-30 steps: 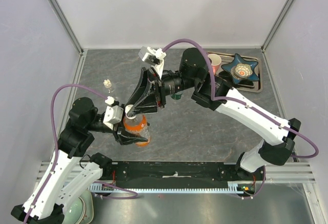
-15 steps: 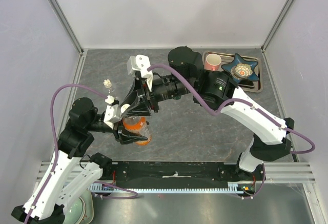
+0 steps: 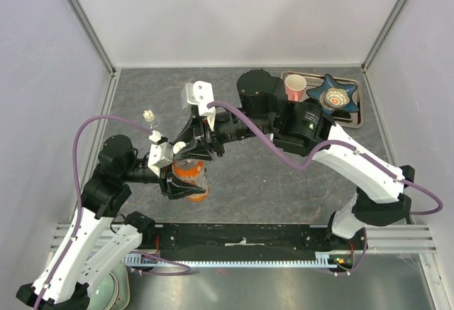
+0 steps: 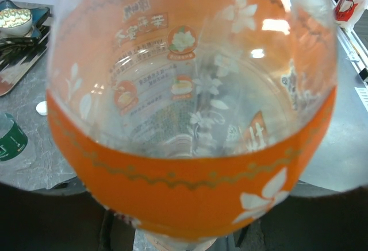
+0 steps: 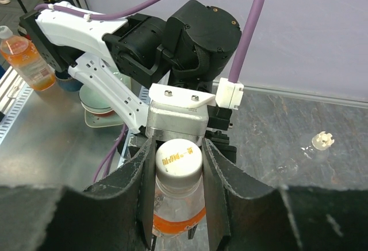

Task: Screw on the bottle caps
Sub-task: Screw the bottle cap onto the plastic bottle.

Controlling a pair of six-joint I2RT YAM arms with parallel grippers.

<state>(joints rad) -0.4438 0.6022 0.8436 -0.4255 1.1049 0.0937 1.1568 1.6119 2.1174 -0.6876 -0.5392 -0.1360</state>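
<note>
I'm bracing the orange bottle (image 4: 190,119) in my left gripper (image 3: 188,186), pinching its cap (image 5: 179,158) with my right gripper (image 5: 178,170) (next, I judge: twist clockwise).

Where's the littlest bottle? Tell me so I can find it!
Start at the grey table and look toward its far left corner. A tiny bottle stands alone there. Unlike the orange bottle in the middle, it is see-through and much smaller.

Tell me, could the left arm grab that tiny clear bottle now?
Probably not: its claw is full, clamped around the orange bottle. The tiny bottle itself stands unblocked nearby.
</note>
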